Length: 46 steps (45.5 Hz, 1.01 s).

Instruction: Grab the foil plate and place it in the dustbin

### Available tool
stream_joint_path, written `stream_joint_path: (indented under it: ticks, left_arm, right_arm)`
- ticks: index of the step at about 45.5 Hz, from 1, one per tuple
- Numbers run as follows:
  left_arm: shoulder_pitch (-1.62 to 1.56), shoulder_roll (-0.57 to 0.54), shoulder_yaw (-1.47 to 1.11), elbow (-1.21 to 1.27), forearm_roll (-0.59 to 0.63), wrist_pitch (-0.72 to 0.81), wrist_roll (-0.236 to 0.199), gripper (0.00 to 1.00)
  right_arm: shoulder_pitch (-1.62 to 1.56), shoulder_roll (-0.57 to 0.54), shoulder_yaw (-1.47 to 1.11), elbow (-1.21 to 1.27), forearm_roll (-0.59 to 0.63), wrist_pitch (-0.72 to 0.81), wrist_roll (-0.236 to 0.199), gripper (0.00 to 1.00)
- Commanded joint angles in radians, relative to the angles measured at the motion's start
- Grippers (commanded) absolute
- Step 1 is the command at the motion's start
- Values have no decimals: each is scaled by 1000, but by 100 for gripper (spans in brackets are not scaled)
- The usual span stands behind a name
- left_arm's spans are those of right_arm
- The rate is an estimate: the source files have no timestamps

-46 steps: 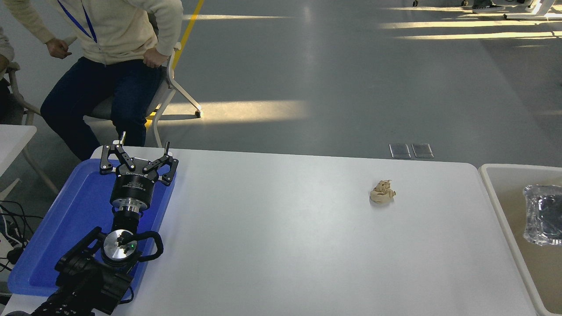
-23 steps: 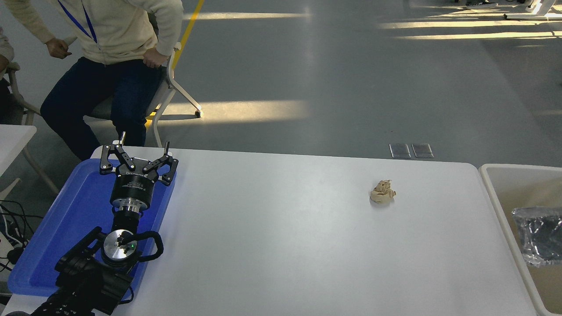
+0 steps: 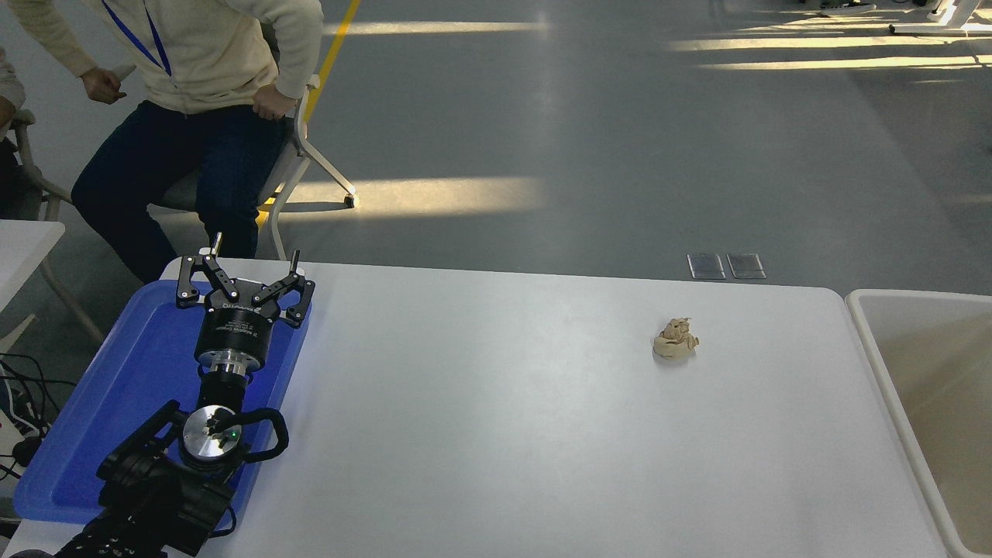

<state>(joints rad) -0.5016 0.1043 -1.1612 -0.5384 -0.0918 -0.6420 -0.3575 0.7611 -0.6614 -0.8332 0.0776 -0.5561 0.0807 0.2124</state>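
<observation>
The dustbin [image 3: 880, 341] is a large beige bin with a thick pale rim at the table's right edge; only its tan inner walls show. The foil plate is out of view. My left gripper [image 3: 252, 252] is parked over the blue tray at the lower left, its fingers spread open and empty. My right arm and gripper are out of view.
A small tan wrinkly lump [image 3: 675, 340] lies on the white table [image 3: 496, 434] right of centre. A flat blue tray [image 3: 116, 403] lies at the left under my left arm. A person [image 3: 186, 93] sits on a chair beyond the table's far left corner.
The foil plate dropped lower inside the dustbin and is now gone from sight. The left arm has not moved.
</observation>
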Motion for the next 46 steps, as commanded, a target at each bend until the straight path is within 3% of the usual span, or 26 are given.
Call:
stream_joint_path:
  ticks: [1,14,43,46]
  left_arm:
    - [0,0,0,0,1,-1,0,100]
    - [0,0,0,0,0,-1,0,100]
    - [0,0,0,0,1,-1,0,100]
    - [0,0,0,0,1,-1,0,100]
  right_arm:
    - [89,34,5,5,2,57,10,100]
    - [262,29,-3,125,-7,123,9,100]
    - [829,-17,-288,821,-16,128,-22,100]
    - [874,-15,-299,887,-16,131,-42,100]
